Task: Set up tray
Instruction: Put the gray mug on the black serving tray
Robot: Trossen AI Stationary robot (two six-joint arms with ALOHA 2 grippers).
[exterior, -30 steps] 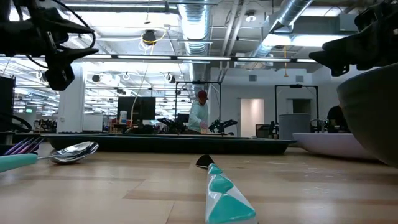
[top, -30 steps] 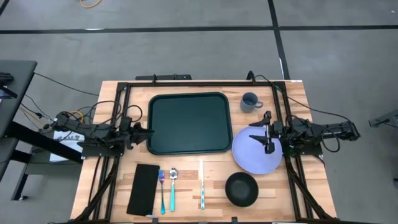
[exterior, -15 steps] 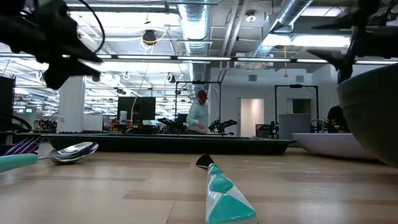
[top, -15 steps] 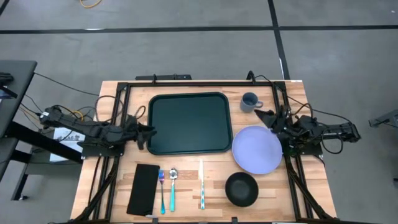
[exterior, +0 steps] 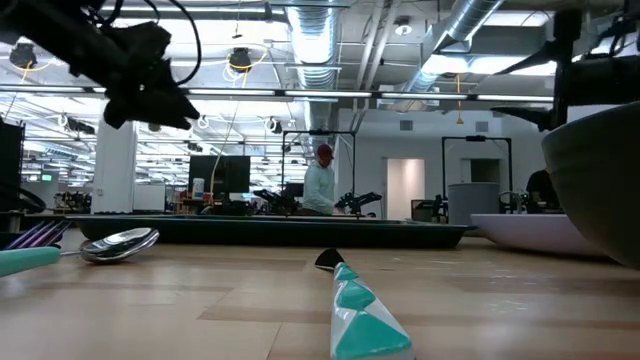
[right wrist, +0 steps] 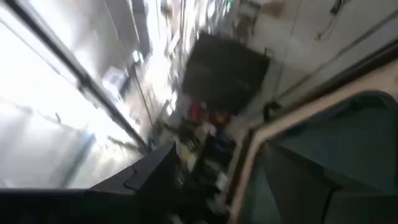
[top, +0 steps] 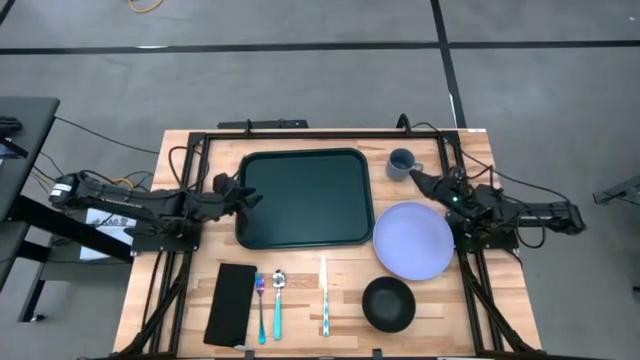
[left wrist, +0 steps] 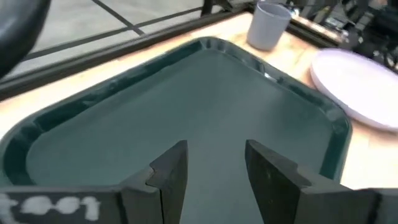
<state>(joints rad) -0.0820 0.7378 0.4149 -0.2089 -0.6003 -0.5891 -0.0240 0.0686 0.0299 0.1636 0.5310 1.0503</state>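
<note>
The dark green tray [top: 305, 198] lies flat on the table's far middle; it also shows in the left wrist view [left wrist: 186, 106]. My left gripper [top: 245, 192] hovers open over the tray's left rim, its fingers [left wrist: 171, 177] above the tray floor, touching nothing. My right gripper [top: 418, 178] is open in the air between the grey-blue mug [top: 401, 163] and the far edge of the lavender plate [top: 413, 240]. It touches nothing, and its wrist view looks level across the tray [right wrist: 336, 137] into the room.
Along the near edge lie a black napkin [top: 231, 303], a fork [top: 260, 305], a spoon [top: 278, 298], a teal-handled knife [top: 324, 295] and a black bowl [top: 388, 304]. A black frame [top: 300, 133] runs along the table's far and side edges. A person stands far off in the room [exterior: 320, 185].
My left gripper has moved toward the table's far edge and a little right, from beside the tray's left rim to over it. My right gripper has left the space above the plate, moved toward the far edge and the mug, and tipped up to point level.
</note>
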